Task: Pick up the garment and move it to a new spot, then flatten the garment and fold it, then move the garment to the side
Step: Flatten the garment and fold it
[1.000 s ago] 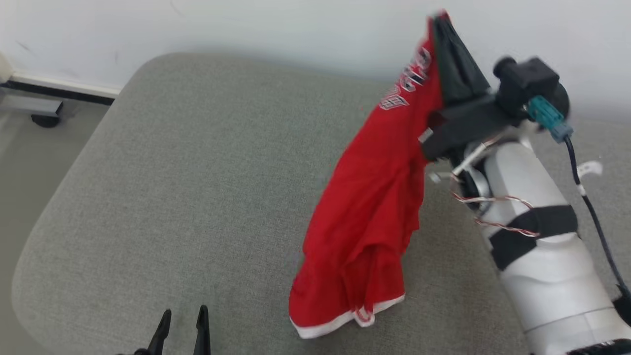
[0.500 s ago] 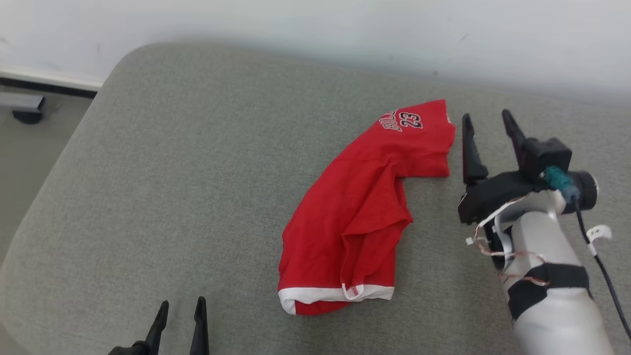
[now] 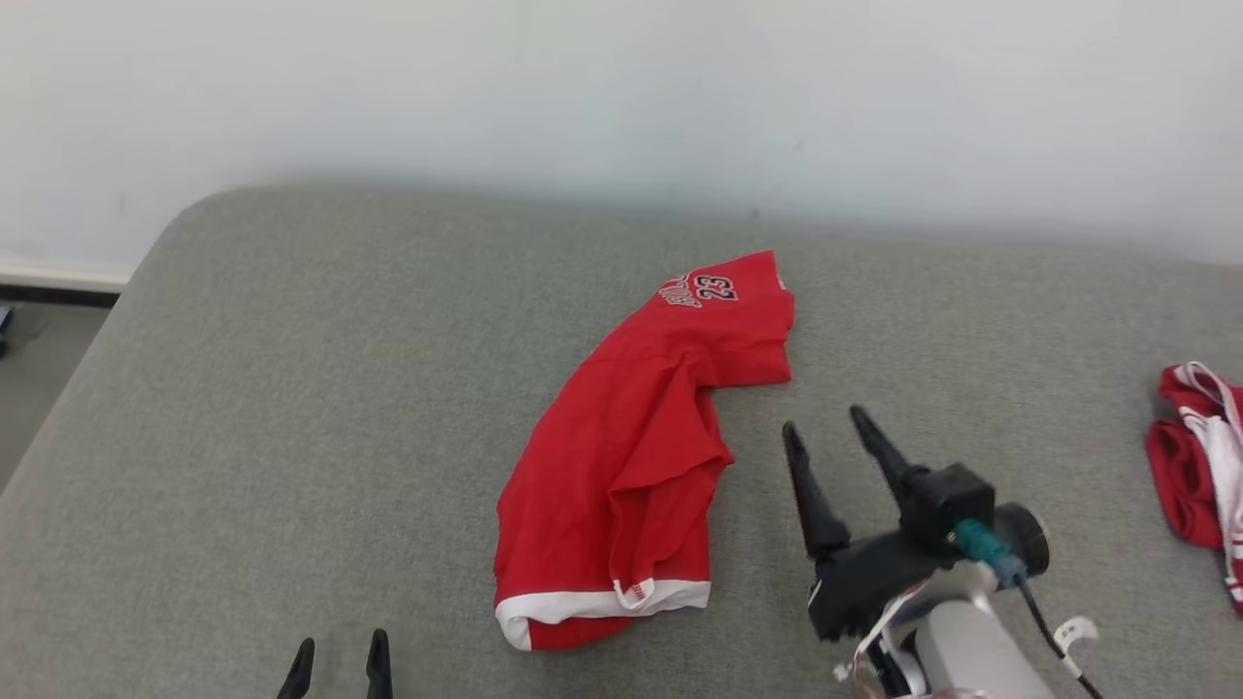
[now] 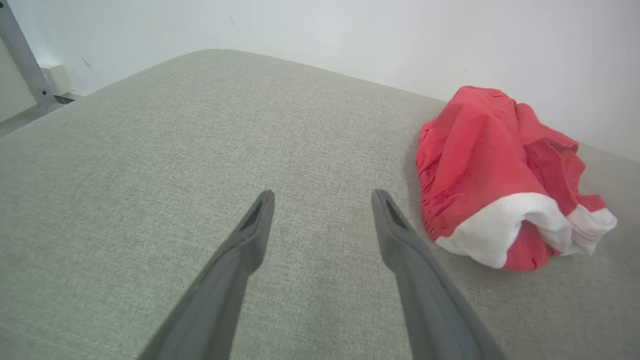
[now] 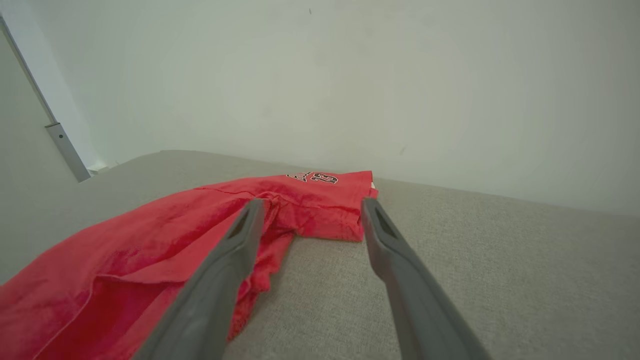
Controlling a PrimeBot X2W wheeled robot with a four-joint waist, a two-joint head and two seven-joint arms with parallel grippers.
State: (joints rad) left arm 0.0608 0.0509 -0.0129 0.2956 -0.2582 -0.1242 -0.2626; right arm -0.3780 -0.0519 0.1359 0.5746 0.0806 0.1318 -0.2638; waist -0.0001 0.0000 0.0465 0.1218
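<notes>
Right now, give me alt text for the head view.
A crumpled red garment numbered 23, with a white hem, lies on a grey cushion. The right gripper is open just right of it, not touching; the left gripper sits at the bottom edge. A red-and-white bundle lies far right.

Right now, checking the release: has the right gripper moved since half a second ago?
Yes. Judged against the garment, the right gripper has drawn back toward the robot, from beside its numbered end to short of it.
</notes>
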